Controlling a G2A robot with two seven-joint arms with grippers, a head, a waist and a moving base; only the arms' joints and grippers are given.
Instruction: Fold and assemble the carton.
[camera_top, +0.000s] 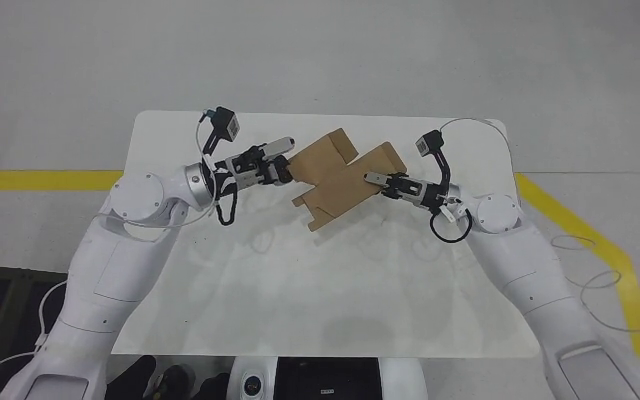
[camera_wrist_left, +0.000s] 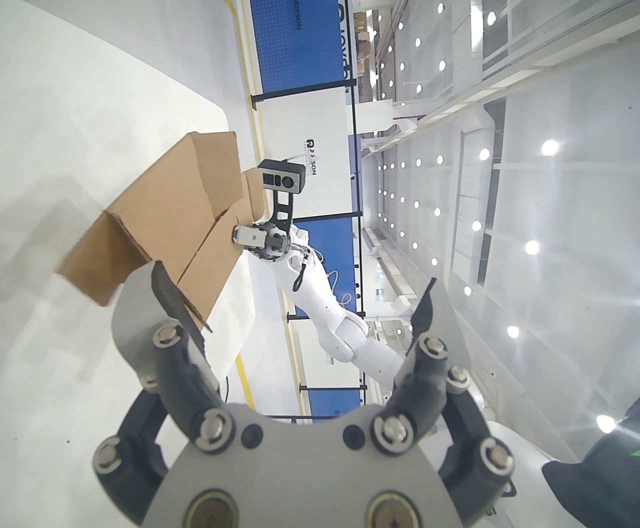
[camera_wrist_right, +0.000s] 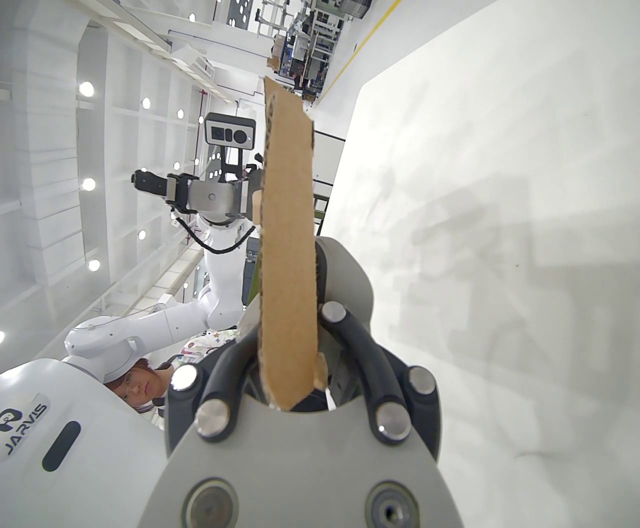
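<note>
Top view has the carton (camera_top: 345, 180), brown and only partly folded, over the far half of the white worktop (camera_top: 200, 300), toward 12 o'clock from the worktop's middle. Its panels spread out at angles and several flaps stand loose. In the left wrist view the carton (camera_wrist_left: 165, 210) shows a raised fold, and the whole carton is held up in the air, well above the worktop

At the carton's 3 o'clock edge the right gripper (camera_top: 372, 180) is clamped on a flap. The right wrist view shows this closely: the flap of the carton (camera_wrist_right: 287, 225) runs edge-on between the fingers of the right gripper (camera_wrist_right: 295, 300), which are closed against it. The same gripper (camera_wrist_left: 240, 235) appears far off in the left wrist view, at the carton's far side

At the carton's 9 o'clock edge is the left gripper (camera_top: 285, 170), fingers spread wide and holding nothing. In its own view the left gripper (camera_wrist_left: 292, 285) has one finger just beside the carton's near edge; contact cannot be told

Yellow floor lines (camera_top: 50, 180) run past the worktop at 9 and 3 o'clock
</note>
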